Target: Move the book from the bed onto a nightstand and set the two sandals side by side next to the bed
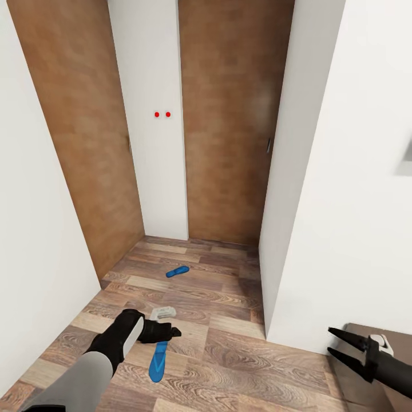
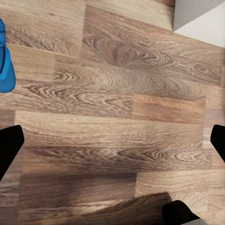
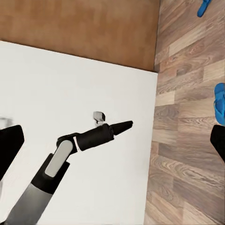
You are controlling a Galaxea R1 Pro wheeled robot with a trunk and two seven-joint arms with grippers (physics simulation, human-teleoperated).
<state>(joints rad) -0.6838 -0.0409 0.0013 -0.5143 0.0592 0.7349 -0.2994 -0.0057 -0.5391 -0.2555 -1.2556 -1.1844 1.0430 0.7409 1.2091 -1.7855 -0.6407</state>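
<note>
The left arm [image 3: 70, 150] crosses a white wall [image 3: 70, 84] at lower left, its gripper [image 3: 123, 125] pointing right. Brown panelling [image 3: 79, 23] spans the top. Two blue sandals [image 3: 219, 103] [image 3: 204, 6] lie on the wood-plank floor [image 3: 187, 154] at right.

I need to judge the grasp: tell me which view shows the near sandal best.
Head view: the near sandal lies on the floor, just below the left gripper, which covers its far end. Both wrist views catch only an edge of it.

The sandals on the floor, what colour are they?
Bright blue sandals, clearest in the head view.
</note>
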